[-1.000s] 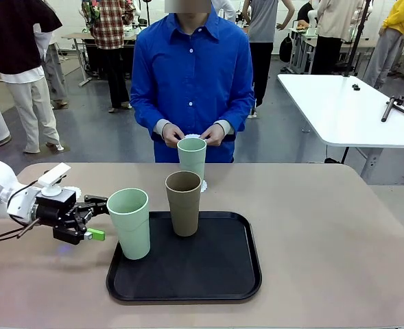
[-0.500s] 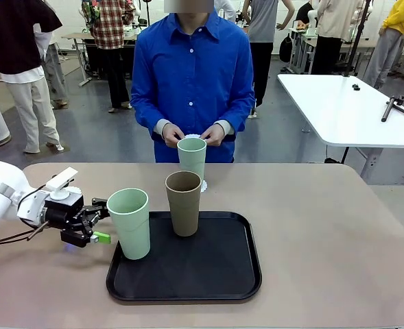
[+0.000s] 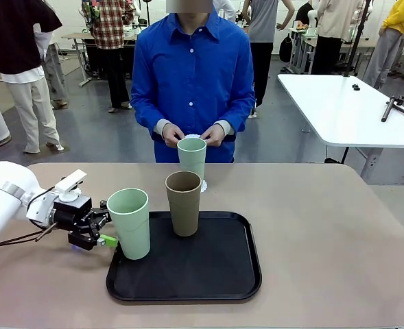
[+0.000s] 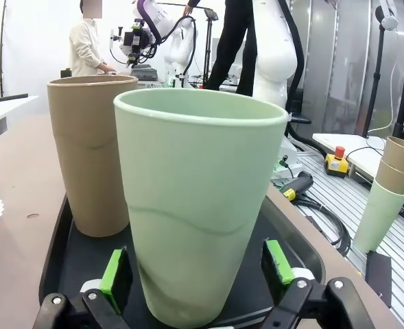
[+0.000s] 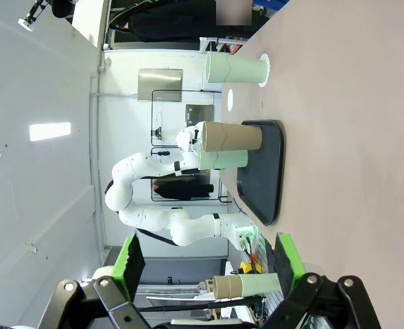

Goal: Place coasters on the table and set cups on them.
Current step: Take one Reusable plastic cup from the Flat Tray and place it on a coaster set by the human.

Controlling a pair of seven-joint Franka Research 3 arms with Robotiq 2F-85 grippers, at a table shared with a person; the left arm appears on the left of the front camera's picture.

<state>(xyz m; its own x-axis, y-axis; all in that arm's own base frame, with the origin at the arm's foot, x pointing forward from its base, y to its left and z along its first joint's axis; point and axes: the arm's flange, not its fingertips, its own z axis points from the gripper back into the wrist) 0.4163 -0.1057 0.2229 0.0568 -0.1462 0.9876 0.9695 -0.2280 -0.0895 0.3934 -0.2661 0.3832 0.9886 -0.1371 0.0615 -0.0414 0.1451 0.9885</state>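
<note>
A pale mint cup stands on the left part of the black tray. My left gripper is open at the cup's left side. In the left wrist view that mint cup sits between the green pads, which stand clear of its wall. A brown cup stands on the tray behind it. Another mint cup rests on a white coaster on the table. The person's hands hold a white disc. My right gripper is open with nothing in it.
The right wrist view shows a second small white coaster lying on the table beyond the tray. The person in blue stands at the far edge. A white table stands at the back right.
My left gripper has slid right across the table to the near mint cup, so its open fingers now flank the cup. The cups and the person's hands have not moved.
</note>
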